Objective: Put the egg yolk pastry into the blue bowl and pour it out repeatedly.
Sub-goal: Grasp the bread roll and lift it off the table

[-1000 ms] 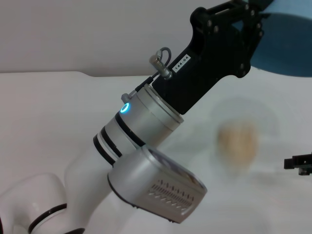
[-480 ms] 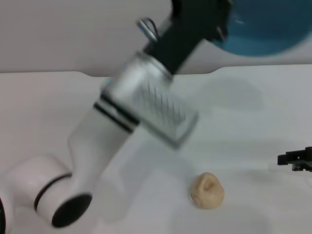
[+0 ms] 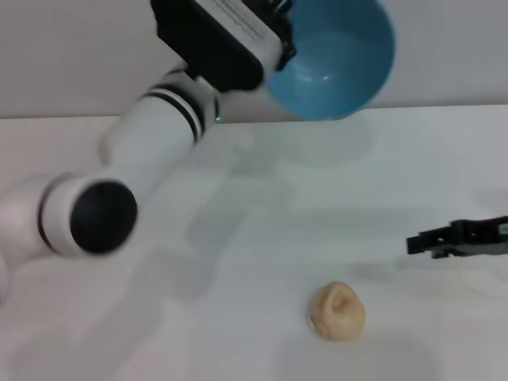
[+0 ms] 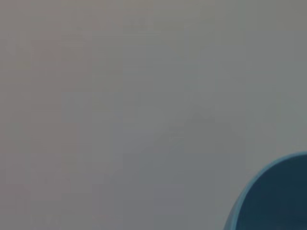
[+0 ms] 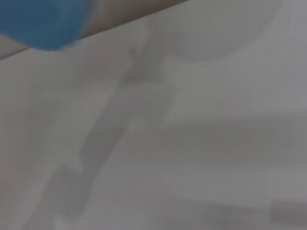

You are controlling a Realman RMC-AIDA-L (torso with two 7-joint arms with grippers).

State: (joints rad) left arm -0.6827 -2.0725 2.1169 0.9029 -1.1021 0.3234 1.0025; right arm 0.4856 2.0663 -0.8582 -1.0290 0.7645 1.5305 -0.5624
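Up at 12 o'clock in the head view, the left gripper holds the glossy, smooth blue bowl by its rim, tipped with its hollow facing the camera. Lower, about 5 o'clock, the lumpy tan egg yolk pastry lies alone on the matte white table. At 3 o'clock the right gripper hovers; I cannot tell how wide it is.

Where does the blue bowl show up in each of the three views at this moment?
Head view: the blue bowl is at top centre, held up off the white table by the left gripper, its empty inside facing the camera.
Left wrist view: only a curved part of the bowl, in the lower right corner.
Right wrist view: a blurred blue patch in the upper left corner.
Shared landmark: the bowl itself; the table appears in the head and right wrist views.
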